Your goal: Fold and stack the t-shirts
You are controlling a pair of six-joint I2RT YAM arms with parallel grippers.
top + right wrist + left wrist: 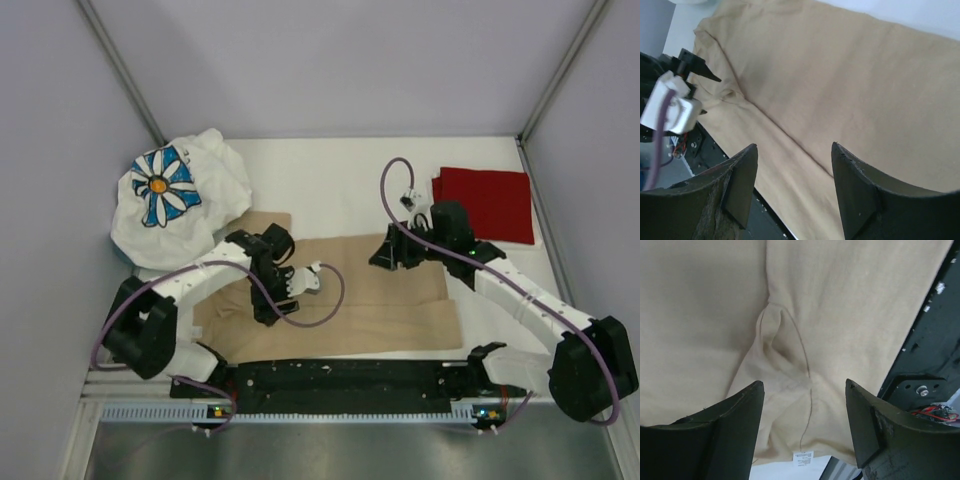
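1. Top external: you see the tan shirt [400,300] spread out on the near half of the table [340,180], under both arms. The dark red shirt [490,200] lies folded at far right, and the white daisy shirt [175,195] lies crumpled at far left.
2. Left wrist: your left fingers [715,440] stand wide apart, gripping nothing, above a puckered seam of the tan shirt.
3. Right wrist: your right fingers [865,200] stand likewise apart and empty over smooth tan cloth.

The arms [515,292] show white links [200,272], black joints [140,335], looping purple cables [383,190] and black gripper fingers [730,430].
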